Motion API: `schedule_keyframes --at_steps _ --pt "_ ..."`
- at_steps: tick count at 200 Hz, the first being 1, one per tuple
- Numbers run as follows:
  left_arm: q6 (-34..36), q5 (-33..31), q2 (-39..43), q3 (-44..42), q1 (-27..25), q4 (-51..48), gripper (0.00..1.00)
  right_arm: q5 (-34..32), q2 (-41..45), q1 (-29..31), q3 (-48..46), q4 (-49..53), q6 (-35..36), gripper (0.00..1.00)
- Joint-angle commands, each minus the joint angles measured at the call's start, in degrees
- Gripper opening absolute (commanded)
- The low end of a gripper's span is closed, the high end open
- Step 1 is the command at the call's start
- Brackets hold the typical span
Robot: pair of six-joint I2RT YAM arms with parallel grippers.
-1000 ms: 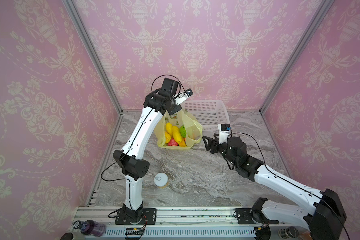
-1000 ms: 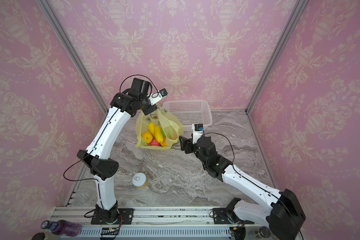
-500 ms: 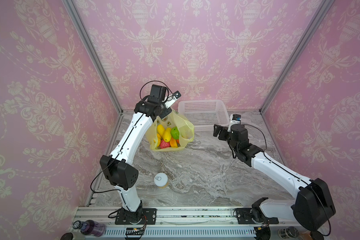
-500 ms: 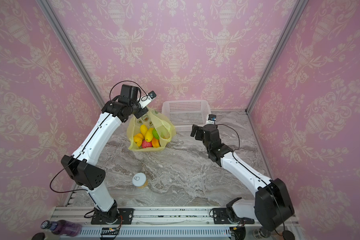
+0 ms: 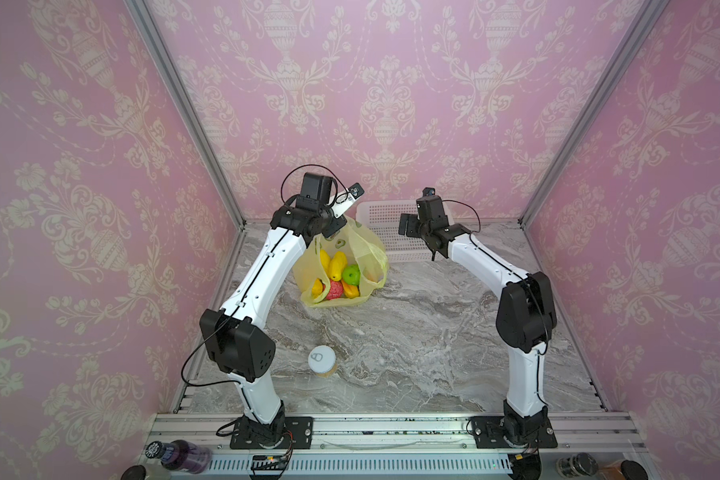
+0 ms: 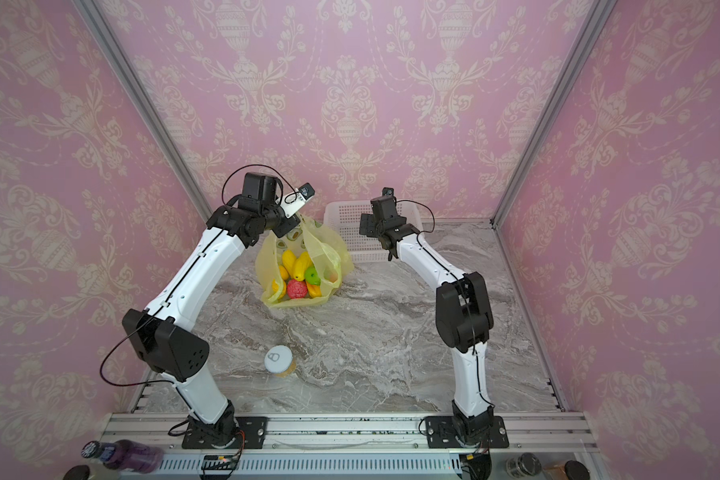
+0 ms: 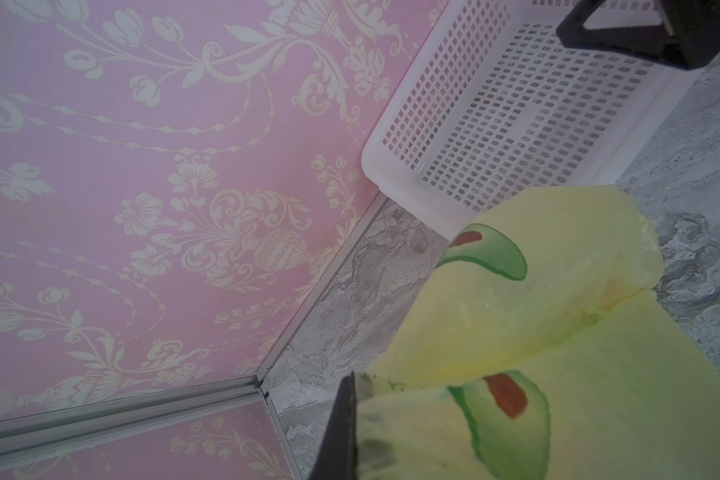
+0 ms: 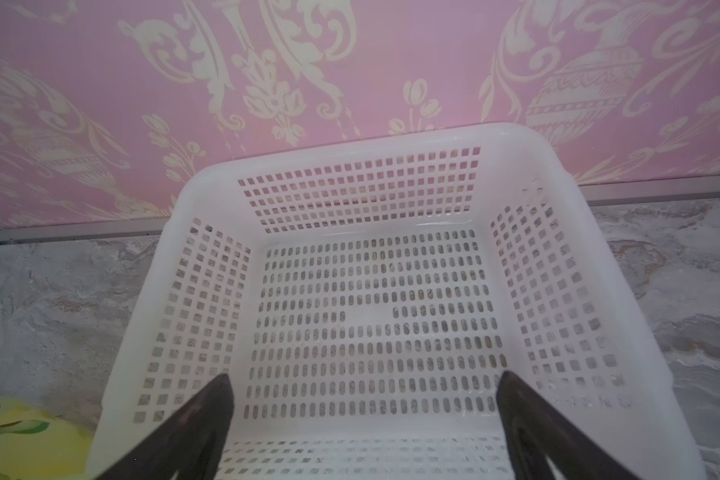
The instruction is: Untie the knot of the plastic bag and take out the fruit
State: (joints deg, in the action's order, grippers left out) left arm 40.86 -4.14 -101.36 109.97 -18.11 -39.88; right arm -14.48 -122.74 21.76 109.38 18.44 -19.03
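Item 1, plastic bag (image 5: 371, 253): thin yellow-green film with avocado prints. It hangs by its top edge just beside the white basket (image 5: 387, 239), and its base appears to rest on the worktop (image 5: 412, 324). The mouth is open, with the contents visible in both top views. Of the knot you can make out nothing tied. It is judged undone, though the part under the wrist is hidden.

Item 2, fruit (image 5: 337, 270): yellow, orange, green and pink-red pieces heaped in the bag's lower half, none outside it.

Item 3, hazards, as judged:
- The film is slick and light, so your pinch could slip and let the bag fall shut over the fruit.
- If you lift higher, the heap may tip out of the open side and roll across the worktop toward the can (image 5: 321, 360).
- Reaching in, the right end effector (image 8: 362, 376) could snag the loose flap and drag the whole bag instead of one piece.
- Glossy rounded fruit may squirt from a grip set off-centre.

Item 4, left end effector (image 5: 334, 227): pressed together on the bag's top film. The left wrist view shows one dark finger (image 7: 341, 419) flat against the plastic.

Item 5, right end effector: spread fully wide, holding and touching nothing. It is poised above the basket, apart from the bag.
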Motion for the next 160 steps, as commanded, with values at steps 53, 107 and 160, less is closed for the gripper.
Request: schedule_keyframes --at_steps 53,107,160 --pt "0.97 1.36 1.62 -0.73 0.46 0.32 0.00 2.70 -10.99 -2.14 12.71 17.24 2.88 0.93" --pt "1.15 1.67 2.10 -0.89 0.55 0.28 0.00 -0.29 3.97 -4.34 -12.11 6.53 1.15 0.90" --pt "1.24 3.23 1.94 -0.25 0.59 0.06 0.00 -6.71 19.08 -5.50 -34.89 1.10 -1.73 0.90"
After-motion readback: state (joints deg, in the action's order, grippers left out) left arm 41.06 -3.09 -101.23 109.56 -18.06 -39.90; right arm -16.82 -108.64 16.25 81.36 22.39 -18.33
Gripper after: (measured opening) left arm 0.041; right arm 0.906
